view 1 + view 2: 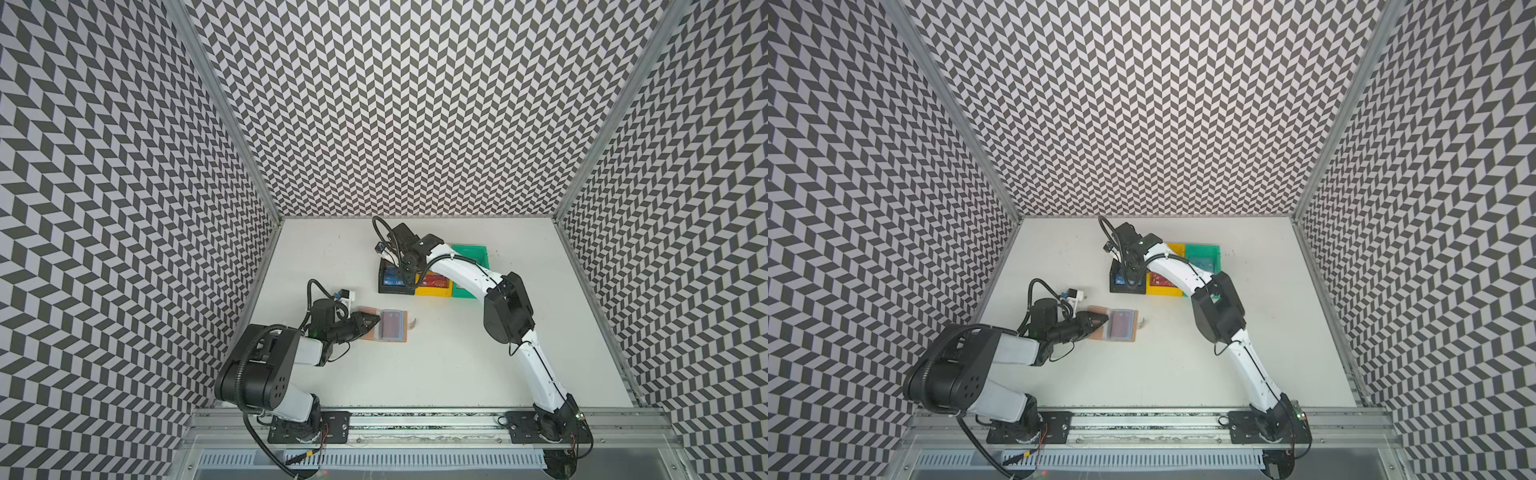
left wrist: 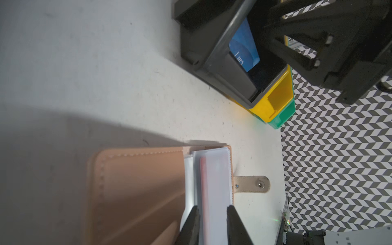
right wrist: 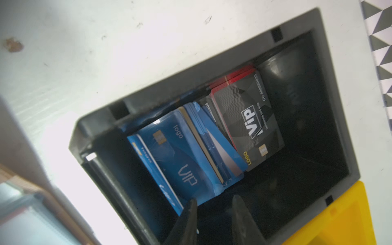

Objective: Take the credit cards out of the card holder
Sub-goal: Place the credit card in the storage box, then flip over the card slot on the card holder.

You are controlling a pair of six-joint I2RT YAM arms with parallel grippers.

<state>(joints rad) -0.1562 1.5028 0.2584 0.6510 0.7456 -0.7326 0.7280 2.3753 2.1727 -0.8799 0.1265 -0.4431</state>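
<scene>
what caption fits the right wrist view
Open right end effector above the black bin of blue and black VIP cards

We find the card holder (image 1: pixel 384 325) lying open on the table (image 1: pixel 436 374), left of centre, its sleeves (image 1: pixel 392 325) on its right half and its snap tab (image 1: pixel 411 325) sticking out to the right. Behind it and to the right, three bins stand touching in a row: left bin (image 1: pixel 380 286), middle bin (image 1: pixel 434 291), right bin (image 1: pixel 469 249). Cards (image 3: pixel 186 152) lie stacked in the left bin.
</scene>
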